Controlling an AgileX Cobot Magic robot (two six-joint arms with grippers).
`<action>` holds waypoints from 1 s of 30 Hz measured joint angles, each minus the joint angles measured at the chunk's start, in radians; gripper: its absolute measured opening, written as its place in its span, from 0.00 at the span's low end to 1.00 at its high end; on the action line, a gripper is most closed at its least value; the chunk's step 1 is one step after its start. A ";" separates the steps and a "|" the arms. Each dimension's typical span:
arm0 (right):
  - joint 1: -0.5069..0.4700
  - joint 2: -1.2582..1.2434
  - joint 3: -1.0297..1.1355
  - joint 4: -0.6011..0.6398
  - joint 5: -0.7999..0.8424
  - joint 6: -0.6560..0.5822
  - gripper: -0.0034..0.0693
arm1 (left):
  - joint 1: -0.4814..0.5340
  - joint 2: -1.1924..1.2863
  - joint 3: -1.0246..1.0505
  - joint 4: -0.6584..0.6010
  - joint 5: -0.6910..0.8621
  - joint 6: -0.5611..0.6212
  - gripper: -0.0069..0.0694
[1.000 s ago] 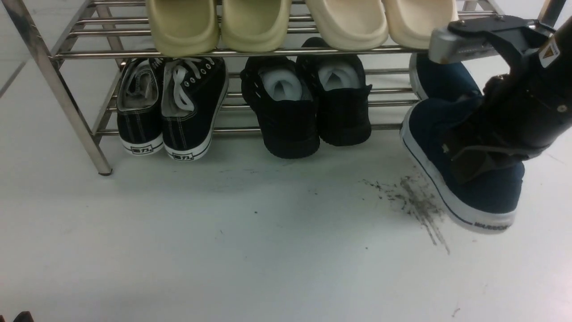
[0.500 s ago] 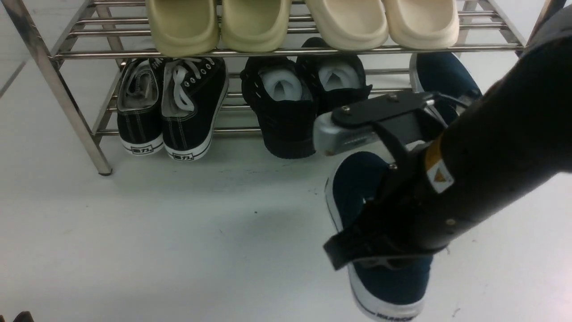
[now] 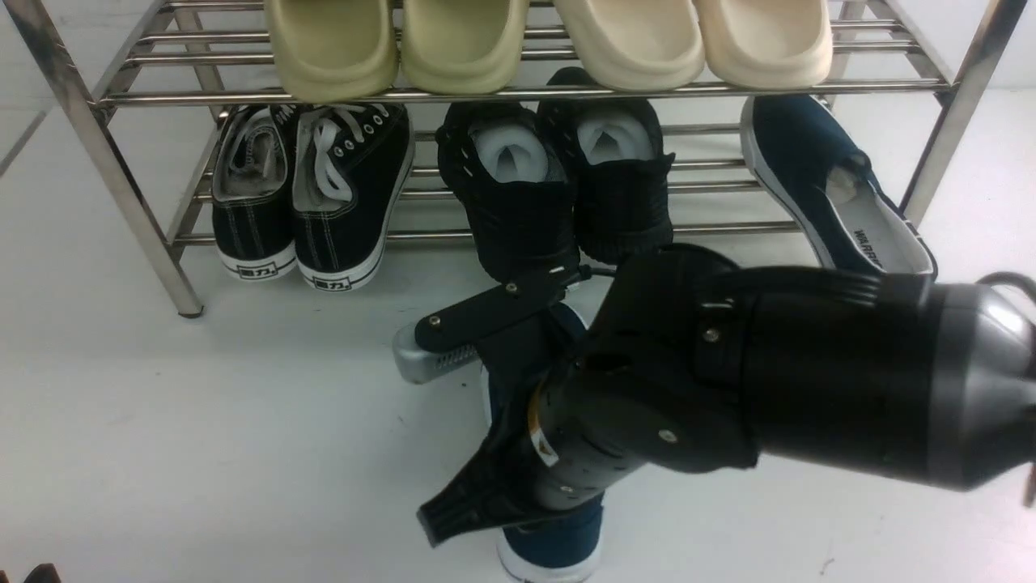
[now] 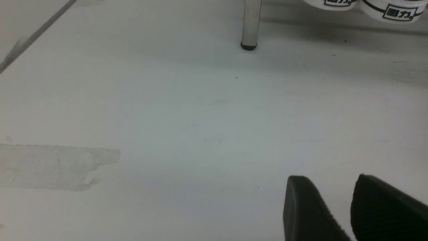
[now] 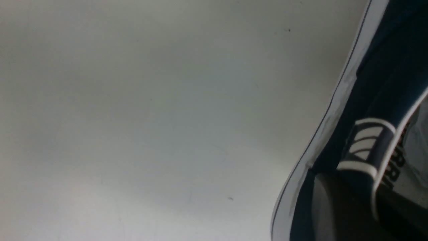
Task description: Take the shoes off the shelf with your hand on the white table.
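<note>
Navy slip-on point(image 3: 553, 541) at 6 o'clock; contact with bench point(image 3: 202, 453) not discernible. Right tool point(image 5: 364, 201) pinches its heel, jaws narrow on the fabric. Mate point(image 3: 809, 162) on shelf point(image 3: 121, 188), lower tier, 2 o'clock; insole reads "WARRI…". Left tool point(image 4: 337, 207): narrow gap, empty. Sneaker soles point(image 4: 391, 10) labelled "回力".
</note>
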 joint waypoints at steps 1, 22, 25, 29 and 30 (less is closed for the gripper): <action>0.000 0.004 0.000 -0.001 -0.009 0.000 0.11 | 0.000 0.000 0.000 0.000 0.000 0.000 0.41; 0.002 0.127 0.000 0.020 -0.214 0.045 0.16 | 0.000 0.000 0.000 0.000 0.000 0.000 0.41; 0.003 0.133 0.000 0.021 -0.231 0.052 0.25 | 0.000 0.000 0.000 0.000 0.000 0.000 0.41; 0.001 0.133 0.000 0.017 -0.262 0.061 0.50 | 0.000 0.000 0.000 0.000 0.000 0.000 0.41; 0.001 0.133 -0.001 0.023 -0.261 0.062 0.57 | 0.000 0.000 0.000 0.000 0.000 0.000 0.41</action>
